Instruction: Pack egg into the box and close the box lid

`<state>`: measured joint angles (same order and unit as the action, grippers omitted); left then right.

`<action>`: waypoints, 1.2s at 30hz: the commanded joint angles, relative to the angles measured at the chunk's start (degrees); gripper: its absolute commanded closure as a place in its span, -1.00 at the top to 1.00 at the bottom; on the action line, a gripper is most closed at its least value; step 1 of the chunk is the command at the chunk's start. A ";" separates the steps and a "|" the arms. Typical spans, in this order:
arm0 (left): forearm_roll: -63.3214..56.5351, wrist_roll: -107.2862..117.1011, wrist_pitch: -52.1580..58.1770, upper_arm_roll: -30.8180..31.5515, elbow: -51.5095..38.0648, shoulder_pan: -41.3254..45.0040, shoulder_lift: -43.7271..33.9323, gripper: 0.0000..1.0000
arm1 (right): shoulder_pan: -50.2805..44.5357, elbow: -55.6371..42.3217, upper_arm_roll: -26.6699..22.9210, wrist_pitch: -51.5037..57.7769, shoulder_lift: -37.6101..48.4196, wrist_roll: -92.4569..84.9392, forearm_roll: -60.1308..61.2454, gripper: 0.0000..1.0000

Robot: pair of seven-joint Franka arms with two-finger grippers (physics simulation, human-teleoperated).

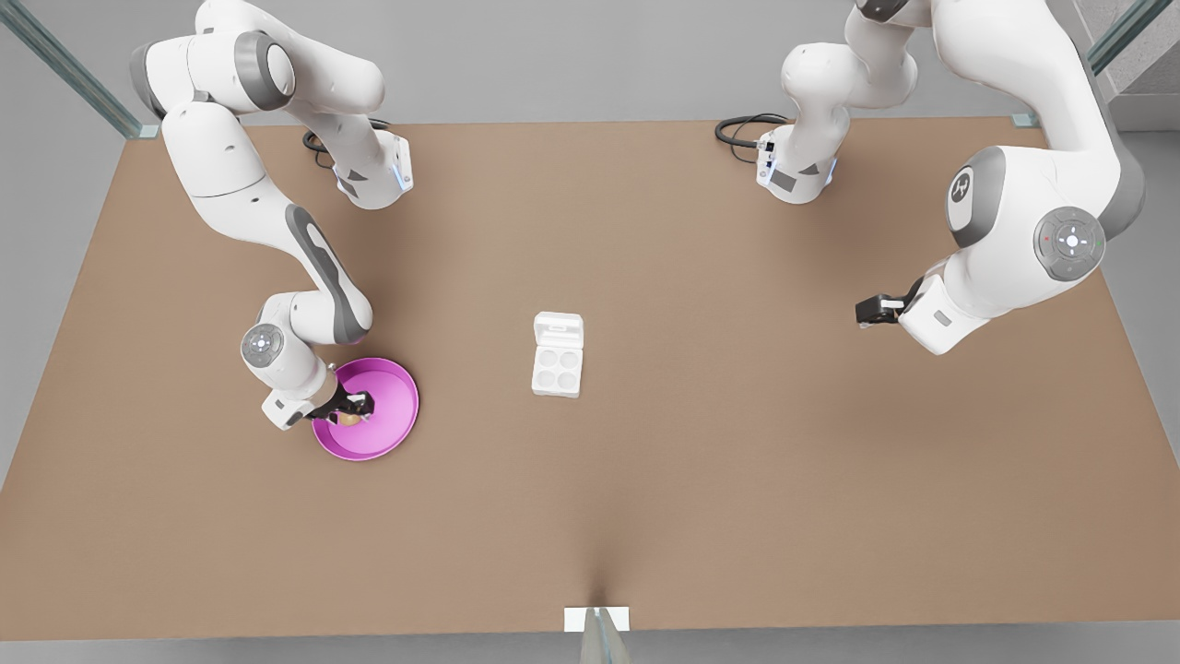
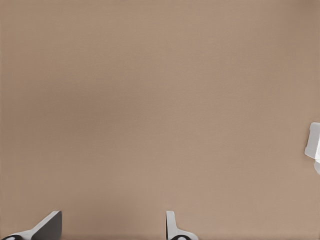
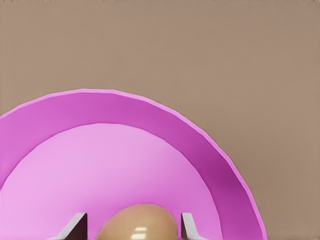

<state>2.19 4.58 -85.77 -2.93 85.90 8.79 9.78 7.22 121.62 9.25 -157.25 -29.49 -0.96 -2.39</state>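
Observation:
A tan egg [image 1: 349, 419] [image 3: 137, 226] lies in the pink plate [image 1: 392, 406] [image 3: 125, 165] at the front view's left. My right gripper [image 1: 356, 409] [image 3: 133, 218] is lowered into the plate, open, with one finger on each side of the egg and a narrow gap to each. The white box [image 1: 558, 367] sits mid-table with its four cups showing. Its lid [image 1: 559, 329] lies open flat on the far side. My left gripper [image 1: 863, 311] [image 2: 112, 222] waits open above bare table at the front view's right; a corner of the box [image 2: 314, 147] shows in its wrist view.
The brown table [image 1: 737, 461] stretches wide around the box and plate. Both arm bases [image 1: 797, 175] stand at the far edge with black cables beside them. A small white bracket [image 1: 595, 618] sits at the near edge.

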 commanded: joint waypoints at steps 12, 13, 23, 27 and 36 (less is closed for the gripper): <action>-0.08 -0.01 -0.10 -0.05 -0.03 0.00 -0.02 1.00 | 0.87 -0.60 1.65 1.42 1.80 -0.10 -0.60 0.15; -0.08 0.08 -0.19 -0.05 -0.03 0.00 -0.02 1.00 | 0.87 -0.60 1.74 1.95 2.59 -0.01 -0.60 0.16; -0.17 -0.01 -0.10 -0.05 -0.03 0.00 0.33 1.00 | 0.95 -0.16 1.91 2.22 3.47 -0.01 -1.47 0.16; -0.17 -0.01 -0.10 -0.05 -0.12 0.00 0.33 1.00 | 0.95 0.19 1.91 2.13 2.94 0.17 -1.47 0.64; -0.17 -0.01 -0.19 -0.05 -0.03 0.00 0.42 1.00 | 0.95 2.74 1.91 1.16 2.24 1.05 -1.47 0.98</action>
<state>2.02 4.57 -85.91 -2.98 85.89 8.79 10.25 8.17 124.14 11.15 -155.51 -27.24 -0.91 -3.87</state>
